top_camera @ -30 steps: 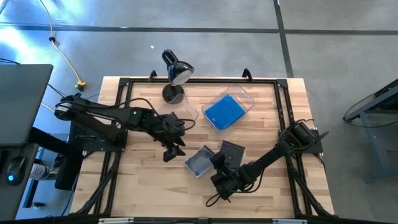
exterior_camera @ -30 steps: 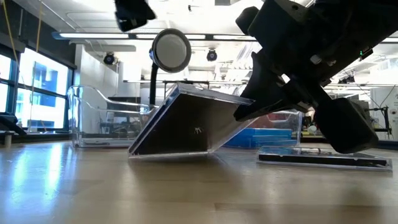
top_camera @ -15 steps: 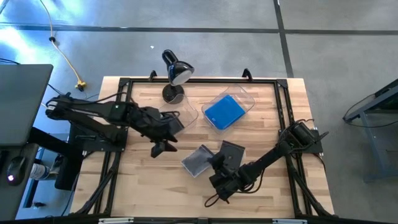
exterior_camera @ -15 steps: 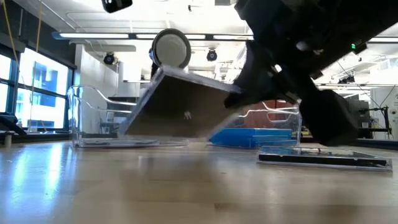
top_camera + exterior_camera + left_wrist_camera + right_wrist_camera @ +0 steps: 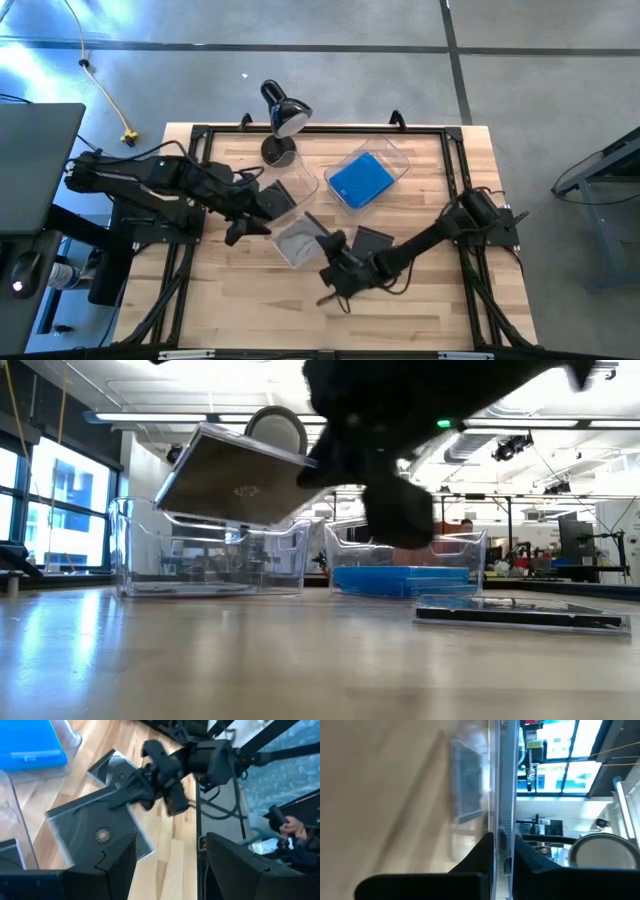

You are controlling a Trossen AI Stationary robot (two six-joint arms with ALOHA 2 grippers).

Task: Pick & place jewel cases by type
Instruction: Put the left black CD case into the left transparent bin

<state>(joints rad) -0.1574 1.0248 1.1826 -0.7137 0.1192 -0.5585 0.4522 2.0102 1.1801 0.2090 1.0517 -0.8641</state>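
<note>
My right gripper (image 5: 322, 252) is shut on a dark grey jewel case (image 5: 293, 240), held in the air near the table's middle. In the low view the case (image 5: 235, 475) is tilted above the left clear bin (image 5: 210, 555). My left gripper (image 5: 170, 870) is open and holds nothing. It hovers left of the case, near that bin (image 5: 292, 185), which holds a dark case (image 5: 277, 198). Another dark case (image 5: 375, 240) lies flat on the table. Blue cases (image 5: 360, 180) lie in the right bin (image 5: 398, 158). My right gripper pinches the grey case between its two fingers (image 5: 482, 852) at the case's right-hand edge (image 5: 131, 795). The fingers reach in roughly level from the table's right and near side. The case is lifted clear of the table, tilted, with its far-left side lower.
A black desk lamp (image 5: 280, 120) stands at the far edge behind the left bin. A black frame (image 5: 320, 130) runs around the table top. Bare wood lies along the near edge (image 5: 260, 310). A person's hand (image 5: 292, 827) shows beyond the table.
My right gripper has lifted the grey case, which stood tilted with one edge on the table, clear of the wood. It has carried it up and toward the table's left and far side, toward the left bin. My left gripper has drawn back toward the table's left edge.
</note>
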